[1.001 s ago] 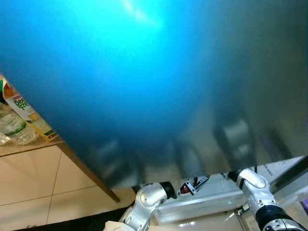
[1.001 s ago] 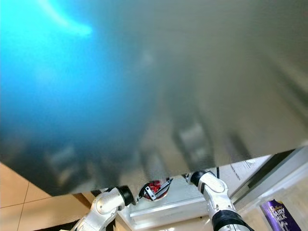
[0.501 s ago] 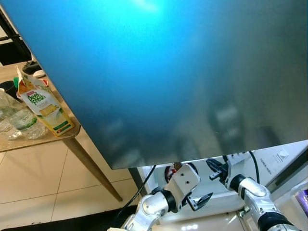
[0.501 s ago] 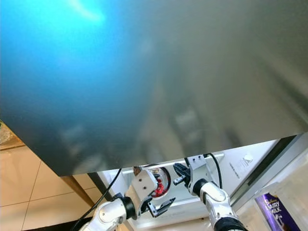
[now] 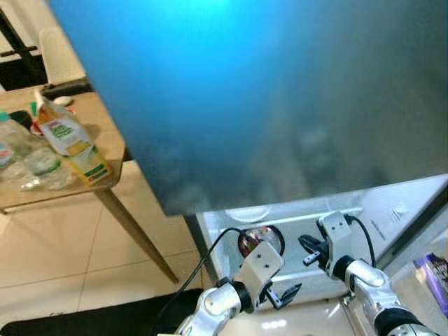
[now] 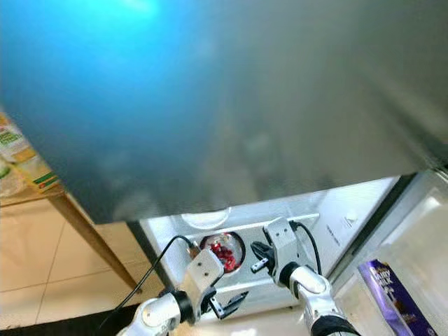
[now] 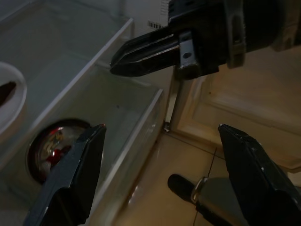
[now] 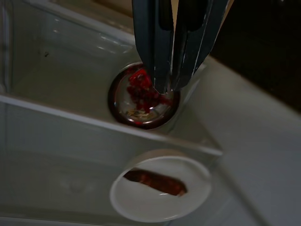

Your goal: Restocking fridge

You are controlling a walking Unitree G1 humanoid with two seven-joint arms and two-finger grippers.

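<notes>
Both arms hover at the open fridge drawer point(image 6: 280, 294): left end effector point(image 5: 283, 296) spread apart, right end effector point(image 8: 173, 56) pinched together, empty. Judged step: between items; next calls for fetching the juice carton point(image 5: 73, 143) from the bench point(image 5: 105, 133) edge.

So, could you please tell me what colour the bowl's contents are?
Red, inside the round bowl; clearest in the right wrist view.

I see a wooden table point(image 5: 105, 129) standing on beige floor tiles point(image 5: 63, 259). A black mat point(image 5: 84, 316) lies on the floor near the table's slanted leg point(image 5: 136, 234).
</notes>
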